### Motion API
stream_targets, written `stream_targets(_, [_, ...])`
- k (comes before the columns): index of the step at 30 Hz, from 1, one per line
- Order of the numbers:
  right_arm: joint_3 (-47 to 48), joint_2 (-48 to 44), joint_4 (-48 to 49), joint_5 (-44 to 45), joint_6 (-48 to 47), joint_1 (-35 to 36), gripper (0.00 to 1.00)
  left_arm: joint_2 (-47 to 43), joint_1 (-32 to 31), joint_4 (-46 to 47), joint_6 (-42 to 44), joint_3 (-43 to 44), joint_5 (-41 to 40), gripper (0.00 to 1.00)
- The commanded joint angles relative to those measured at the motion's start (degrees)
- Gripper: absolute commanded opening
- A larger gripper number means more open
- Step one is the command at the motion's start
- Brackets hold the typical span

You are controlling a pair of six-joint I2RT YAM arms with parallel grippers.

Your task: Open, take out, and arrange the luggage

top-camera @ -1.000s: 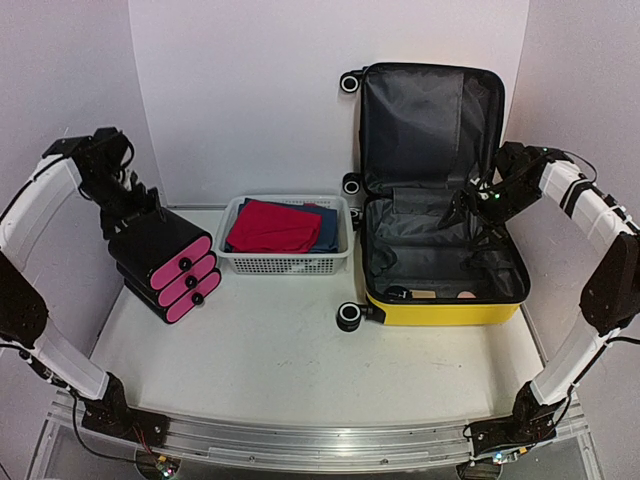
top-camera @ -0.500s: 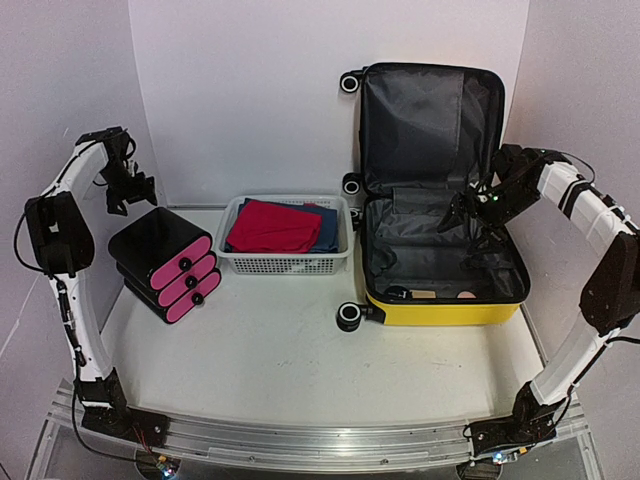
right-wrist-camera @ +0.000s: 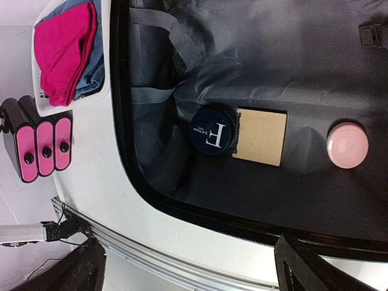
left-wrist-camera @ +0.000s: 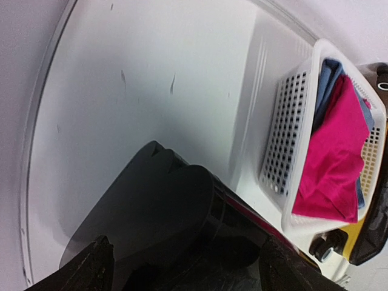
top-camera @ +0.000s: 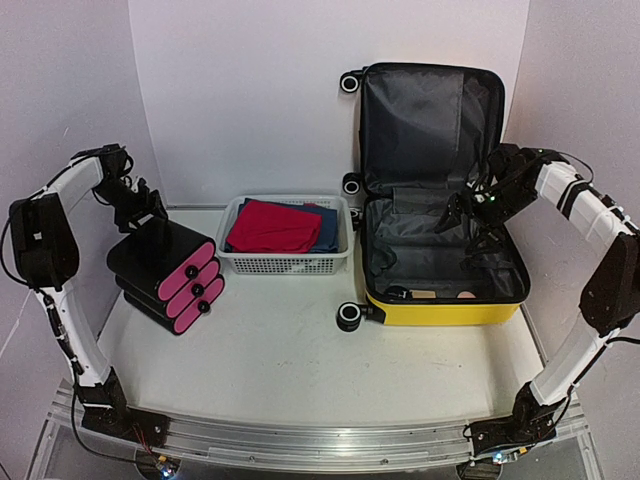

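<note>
Large yellow hard-shell suitcase (top-camera: 445,313) is laid open at the right rear of the table (top-camera: 280,350), lid leaned on the back wall. The take-out step is judged in hand: a dark round jar (right-wrist-camera: 211,132), a tan flat square card (right-wrist-camera: 259,137) and a pink round compact (right-wrist-camera: 347,143) are seen on the grey lining. The right tool (top-camera: 455,212) is hung above them, jaws wide, nothing held. Next, a shift of the black case toward the middle is called for. The left tool (top-camera: 140,205) is set astride the black case with pink round ends (top-camera: 165,270). Its fingers are spread wide, but grip cannot be told.

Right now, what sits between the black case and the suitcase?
The white basket, holding red cloth, stands between the case and the suitcase; the top view shows it.
</note>
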Motion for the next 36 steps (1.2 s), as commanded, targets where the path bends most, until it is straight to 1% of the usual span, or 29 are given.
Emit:
stream_targets(1, [0.86,-0.59,2.39,-1.01,-0.54,0.88,0.98,-7.34,-0.7,-5.31,-6.56,-7.72,1.02,0.8])
stream_targets(4, [0.95,0.5,3.02,-1.03,-0.88,1.97,0.98,-11.19,-2.05,-4.6,-12.61,-12.88,1.06,0.8])
stream_targets(9, [1.69,3.29,4.48,-2.77,-2.26,5.59,0.98,-14.12,-10.28,-3.2,-19.66,-18.11,-0.46,0.79])
stream_targets(12, [2.92,5.71,5.23,-4.74,-5.72,10.21,0.98,-16.6,-13.38,0.48,-24.94,-21.88,1.27,0.79])
stream_targets(16, [4.74,8.73,7.5,-4.72,-11.74,19.24,0.98,-20.08,-15.97,3.9,-28.78,-24.87,3.36,0.8])
stream_targets(19, [4.3,10.29,13.2,-5.21,-15.25,26.12,0.98,-21.62,-16.26,3.96,-28.44,-25.67,5.46,0.81])
stream_targets(22, [4.5,12.51,20.43,-6.66,-15.7,30.41,0.98,-23.52,-16.21,3.03,-26.6,-25.06,5.0,0.82])
stream_targets(26, [7.44,17.17,27.77,-7.67,-16.24,36.34,0.96,-23.87,-16.2,-2.78,-22.22,-20.63,1.92,0.84])
stream_targets(28, [10.13,20.94,30.28,-7.88,-15.34,38.86,0.92,-23.9,-16.18,-5.94,-20.01,-19.01,0.24,0.84])
stream_targets(29, [11.7,22.78,30.95,-8.25,-14.71,39.85,0.88,-24.0,-16.17,-8.28,-19.22,-18.61,-0.95,0.83])
stream_targets(31, [15.42,26.23,31.28,-8.91,-13.24,41.67,0.83,-24.81,-16.2,-10.26,-17.64,-18.77,-1.98,0.79])
stream_targets(32, [17.02,27.7,31.35,-9.35,-12.66,42.54,0.81,-25.49,-16.23,-10.87,-17.3,-19.34,-2.38,0.76])
stream_targets(36, [19.81,30.57,31.42,-9.05,-12.5,45.47,0.77,-28.27,-16.25,-10.97,-18.25,-23.13,-2.74,0.72])
